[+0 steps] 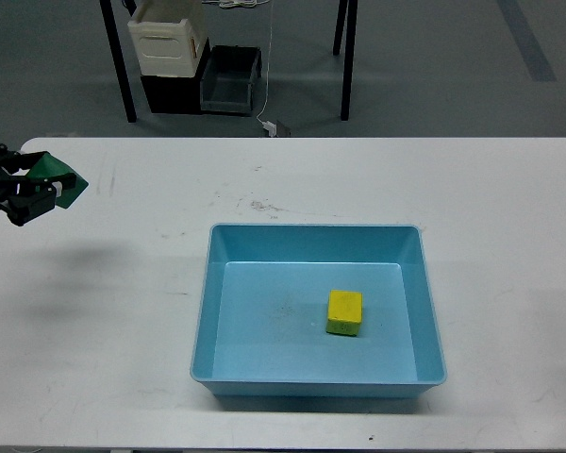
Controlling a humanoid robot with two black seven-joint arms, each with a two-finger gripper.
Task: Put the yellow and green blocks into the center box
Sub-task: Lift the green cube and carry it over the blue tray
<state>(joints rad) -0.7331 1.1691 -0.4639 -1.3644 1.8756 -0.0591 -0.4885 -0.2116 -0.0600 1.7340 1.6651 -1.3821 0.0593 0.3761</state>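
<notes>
Light-blue shallow plastic tray (pixel 204 321) holds the small yellow cube (pixel 344 312); well left, left gripper (pixel 40 187) clamps the dark green cube (pixel 62 181).

One block (pixel 344 312) in the tray (pixel 317 377), another (pixel 60 180) far left

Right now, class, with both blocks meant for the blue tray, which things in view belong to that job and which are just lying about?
Belongs to the job:
yellow block, already in the tray
green block, held in the left claw
blue tray

Just lying about:
cream container
dark grey bin
</notes>
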